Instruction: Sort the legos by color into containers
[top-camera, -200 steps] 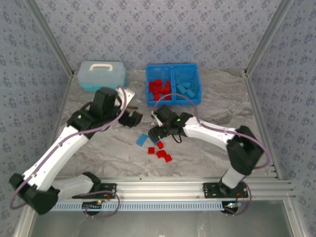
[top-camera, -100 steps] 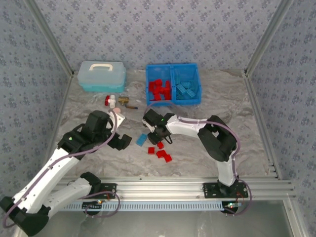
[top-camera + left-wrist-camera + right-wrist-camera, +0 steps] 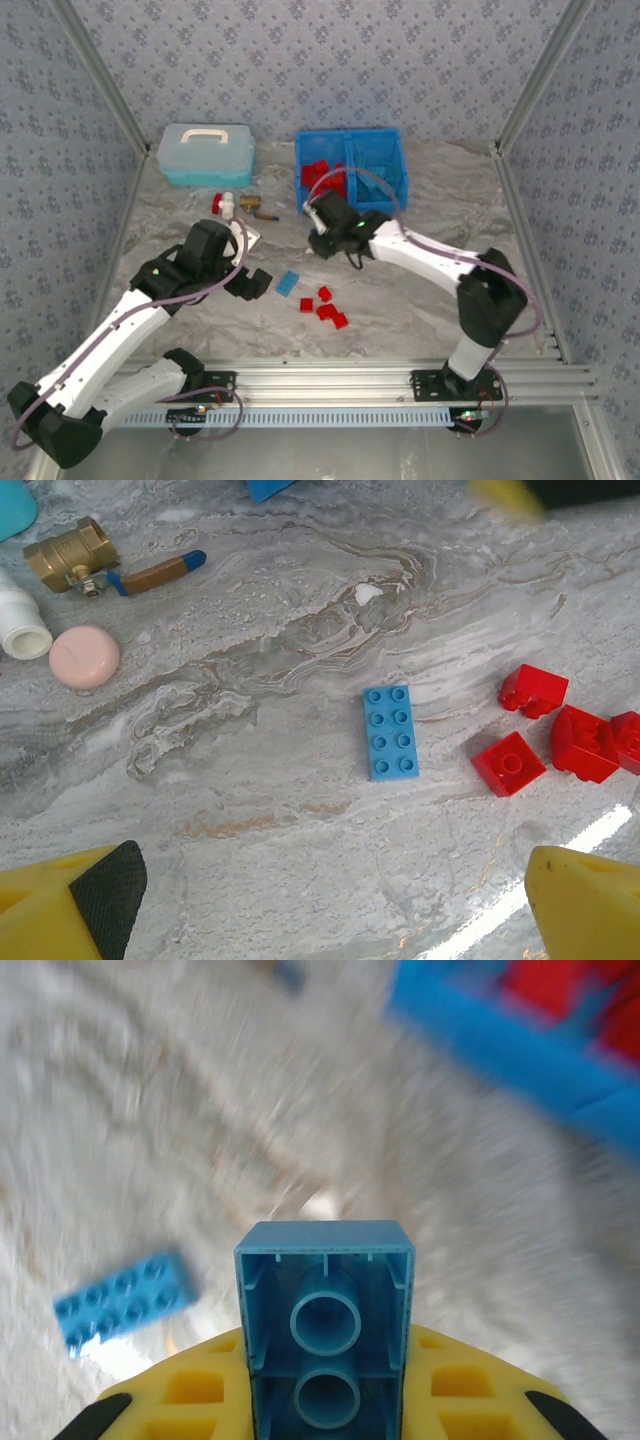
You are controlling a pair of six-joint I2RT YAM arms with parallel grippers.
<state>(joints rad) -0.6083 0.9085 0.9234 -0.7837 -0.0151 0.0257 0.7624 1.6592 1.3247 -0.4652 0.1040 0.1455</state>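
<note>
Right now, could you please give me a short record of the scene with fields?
Left gripper: open, over the table by the loose blue brick
Right gripper: shut on the held blue brick, just short of the bin
Loose on table: one blue, four red bricks
Bin: sorted reds left, sorted blues right

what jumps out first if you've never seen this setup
The light blue brick clamped in the right gripper, just in front of the bright blue bin. Then, loose on the marbled table: one flat blue brick and a cluster of red bricks beside it, under the open left gripper.
</note>
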